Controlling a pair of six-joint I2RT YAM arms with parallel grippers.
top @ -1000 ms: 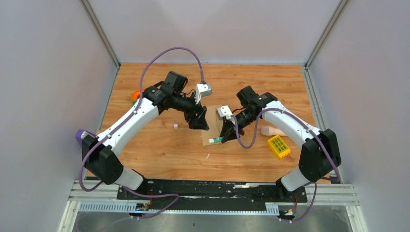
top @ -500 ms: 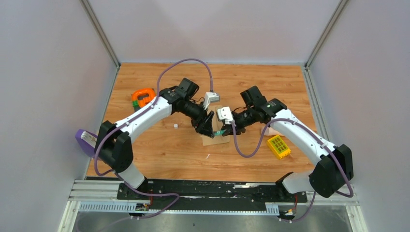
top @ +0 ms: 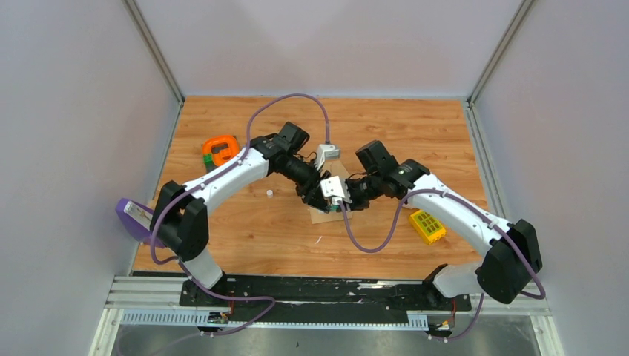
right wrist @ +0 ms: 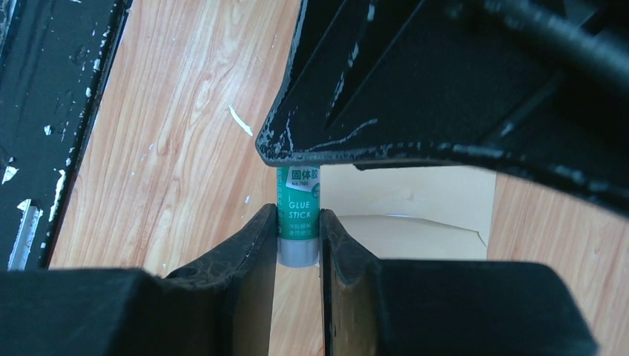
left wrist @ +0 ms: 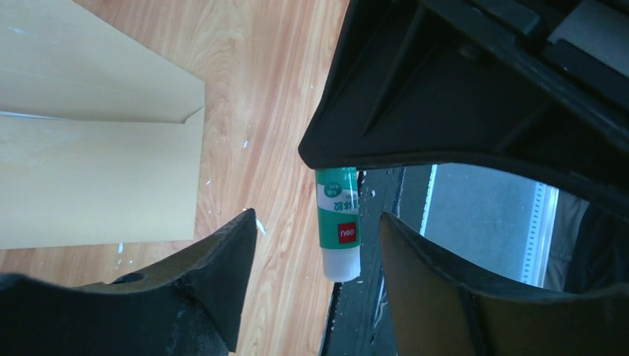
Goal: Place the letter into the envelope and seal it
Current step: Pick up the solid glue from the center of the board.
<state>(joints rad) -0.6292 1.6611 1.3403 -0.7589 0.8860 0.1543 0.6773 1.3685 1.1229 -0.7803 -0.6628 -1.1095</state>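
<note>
The tan-brown envelope lies flat on the wooden table; it also shows in the right wrist view, and a corner shows in the top view. The letter is not visible in any view. My right gripper is shut on a green glue stick and holds it above the table beside the envelope. My left gripper is open, its fingers on either side of the stick's pale end without touching it. In the top view the left gripper and the right gripper meet tip to tip over the envelope.
An orange tape measure lies at the left back. A yellow block lies at the right under the right arm. A purple object sits at the table's left edge. A small white bit lies left of the envelope.
Both arms moved a little. My right gripper turned the glue stick toward the left gripper, which came in open around the stick's free end.
</note>
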